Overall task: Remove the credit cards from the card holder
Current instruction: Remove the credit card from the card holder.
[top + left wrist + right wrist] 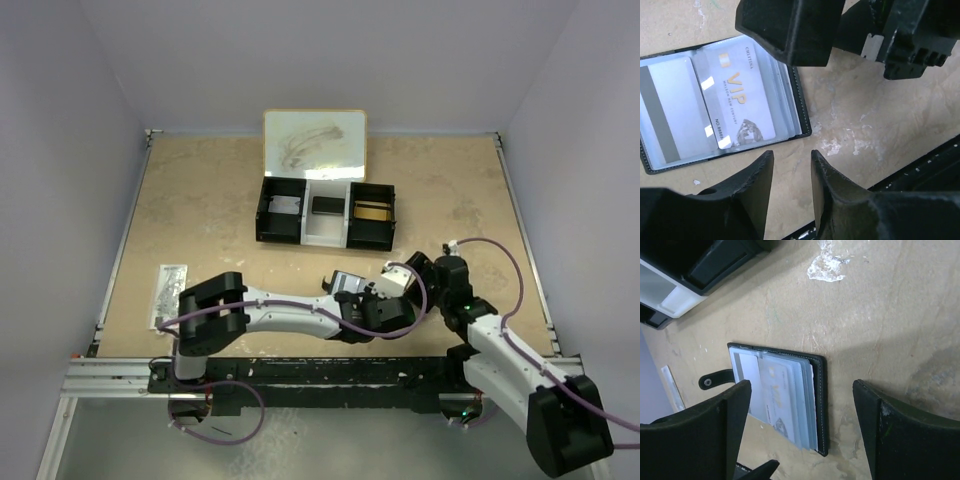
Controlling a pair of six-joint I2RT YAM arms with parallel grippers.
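Small black leather-like bifold card holder (782,105) lies open, flat on the tan table (880,125), under both grippers. White gold-lettered VIP card (740,95) and grey striped card (667,115) sit in clear sleeves. Left gripper (790,167) is narrowly parted and empty; right gripper (800,387) is spread wide (also empty). Best approach: pin the cover, pinch the VIP card's edge, slide it out flat.

1. We find the left tool (790,160) and right tool (802,390) crowded close above the open card holder (720,105).
2. Bare worktop (865,125) lies free beside its stitched edge.
3. The three-compartment tray (268,215) stands well apart behind.
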